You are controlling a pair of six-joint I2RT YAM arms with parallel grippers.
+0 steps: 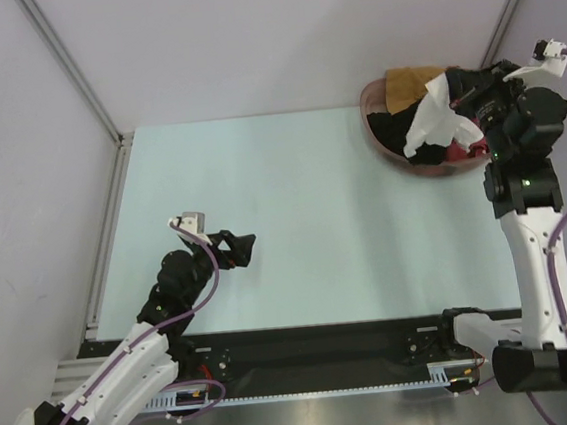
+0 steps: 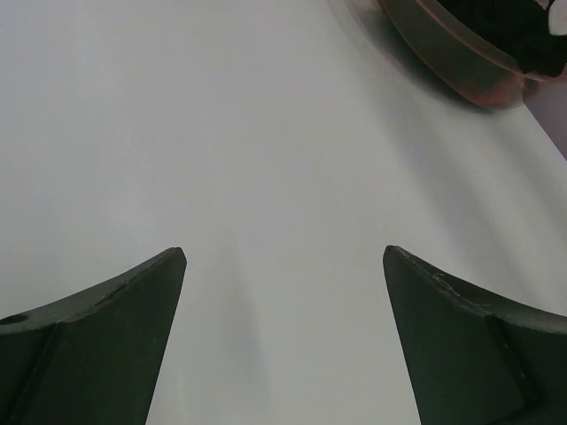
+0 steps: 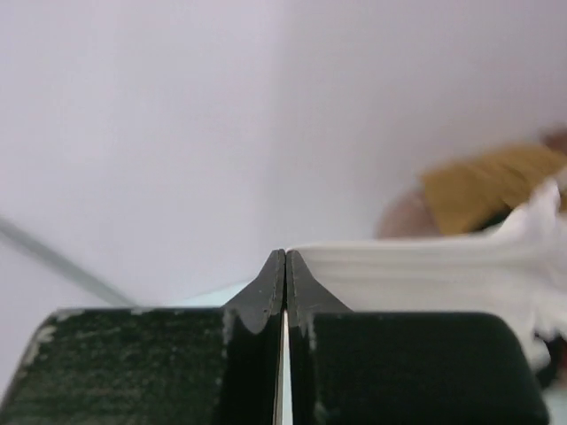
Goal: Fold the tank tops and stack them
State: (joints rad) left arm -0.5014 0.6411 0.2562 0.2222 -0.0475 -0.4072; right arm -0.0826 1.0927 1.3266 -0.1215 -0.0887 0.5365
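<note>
Illumination: bright, even, diffuse; shadows on the counter (image 1: 312,200) are faint and soft-edged. Left wrist view: the basket (image 2: 443,53) at far right is blurred. Right wrist view: the right tool (image 3: 285,257) is sharp; the mustard tank top (image 3: 487,186) behind is defocused.

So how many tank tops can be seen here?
4: the white tank top held up by the right pincer above the basket; mustard top, black top and red top lying in it. Others may be buried.
</note>
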